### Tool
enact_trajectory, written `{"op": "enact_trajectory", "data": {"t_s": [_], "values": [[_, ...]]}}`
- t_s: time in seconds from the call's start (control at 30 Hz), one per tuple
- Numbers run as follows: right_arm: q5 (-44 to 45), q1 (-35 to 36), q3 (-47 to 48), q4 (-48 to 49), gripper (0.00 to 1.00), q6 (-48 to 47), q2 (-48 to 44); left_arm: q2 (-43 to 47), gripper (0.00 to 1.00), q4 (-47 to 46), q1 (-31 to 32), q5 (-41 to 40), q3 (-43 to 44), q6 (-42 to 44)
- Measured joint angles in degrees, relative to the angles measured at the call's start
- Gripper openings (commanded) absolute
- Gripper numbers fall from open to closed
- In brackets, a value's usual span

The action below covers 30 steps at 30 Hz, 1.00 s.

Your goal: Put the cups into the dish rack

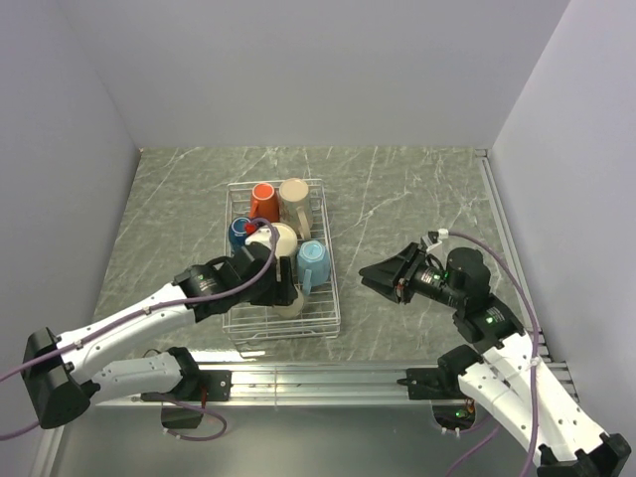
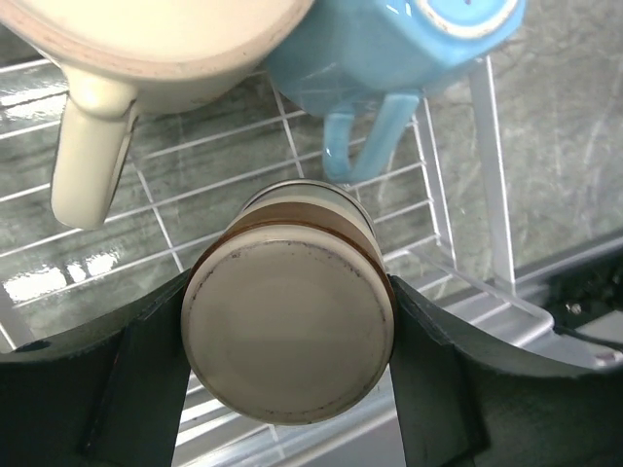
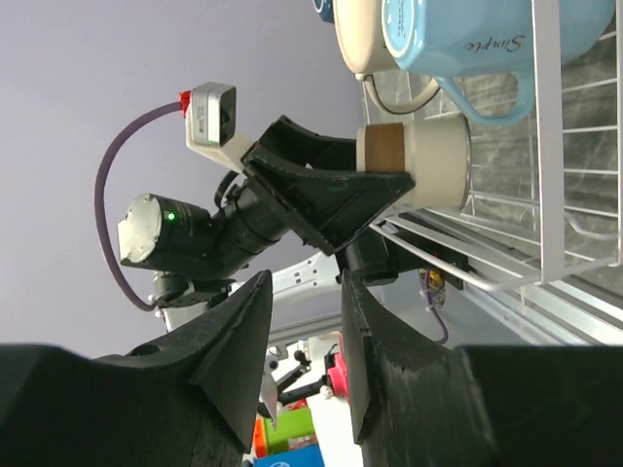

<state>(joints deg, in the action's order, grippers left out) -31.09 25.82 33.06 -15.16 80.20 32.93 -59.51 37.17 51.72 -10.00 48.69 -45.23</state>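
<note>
Crowding is the worry here: the left gripper (image 2: 289, 292) is clamped around a small brown-banded cup (image 2: 287, 341), base toward its wrist camera, low over the near end of the dish rack (image 2: 492, 175). The light blue mug (image 2: 389, 49) hangs its handle just beyond, with the cream mug (image 2: 146, 39) beside it. Let go carelessly, I reckon, and the cup could knock that handle, or catch a wire and tip over. The rack already holds five: an orange-red mug (image 1: 263, 202) and a tall beige mug (image 1: 294, 196) at the far end, then a dark blue mug (image 1: 238, 234), the cream and the light blue. The right gripper (image 3: 304, 282) sits well apart over the table (image 1: 417, 199), fingers slightly parted and holding nothing.
</note>
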Motion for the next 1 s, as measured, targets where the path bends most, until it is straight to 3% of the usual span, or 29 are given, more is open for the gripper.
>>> {"op": "enact_trajectory", "data": {"t_s": [0.43,0.5,0.63,0.87,0.93,1.0], "values": [[0.24,0.0,-0.04,-3.13,0.49,-0.9,-4.13,-8.28,0.01,-1.01,7.15,-10.95,-0.24,-1.97],[0.35,0.0,-0.04,-3.87,0.49,-1.44,-4.0,-8.96,0.07,-2.08,7.74,-12.09,-0.17,-1.99],[0.66,0.0,-0.02,-4.83,0.5,-2.4,-3.85,-8.96,0.43,-2.32,8.5,-12.39,-0.17,-2.01],[1.29,0.0,-0.02,-5.57,0.51,-3.43,-3.82,-8.87,0.8,-1.64,8.87,-12.39,0.0,-1.88],[1.42,0.0,-0.02,-5.57,0.51,-3.52,-3.82,-8.79,0.99,-0.46,9.18,-12.39,0.5,-1.6],[1.51,0.0,-0.02,-5.57,0.52,-3.65,-3.82,-8.46,0.99,1.01,9.44,-12.37,1.55,-1.53]]}}
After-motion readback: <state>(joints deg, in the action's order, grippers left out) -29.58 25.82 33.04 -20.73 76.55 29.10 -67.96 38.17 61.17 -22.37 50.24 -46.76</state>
